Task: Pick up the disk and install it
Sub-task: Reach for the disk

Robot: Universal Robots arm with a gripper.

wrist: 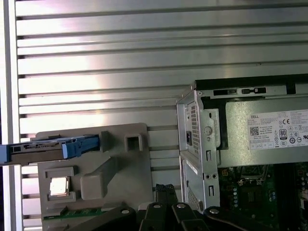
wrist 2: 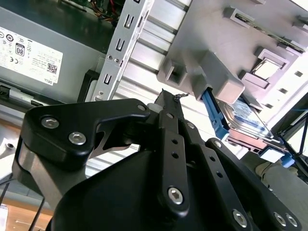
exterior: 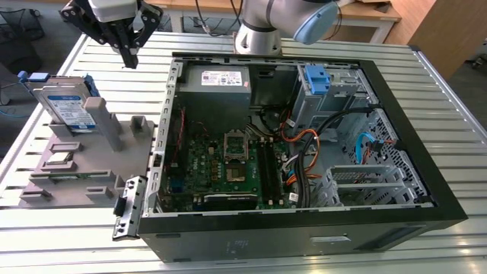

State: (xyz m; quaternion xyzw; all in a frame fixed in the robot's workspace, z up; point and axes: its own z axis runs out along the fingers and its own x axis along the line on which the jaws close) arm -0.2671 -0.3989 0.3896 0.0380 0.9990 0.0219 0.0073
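Note:
The disk stands on edge in a slot of the grey holder at the exterior view's left; it is silver with a white and blue label and a blue carrier frame. In the first wrist view the disk appears edge-on, and in the second wrist view the disk leans behind a grey post. My gripper hangs above the slatted table, between the holder and the open computer case, apart from the disk. Its fingers are shut together on nothing, and the fingertips point down at the table.
The open computer case takes up the middle and right of the table. Inside are a grey power supply, the motherboard, cables and a blue caddy in the drive bay. The holder also carries a chip and small parts.

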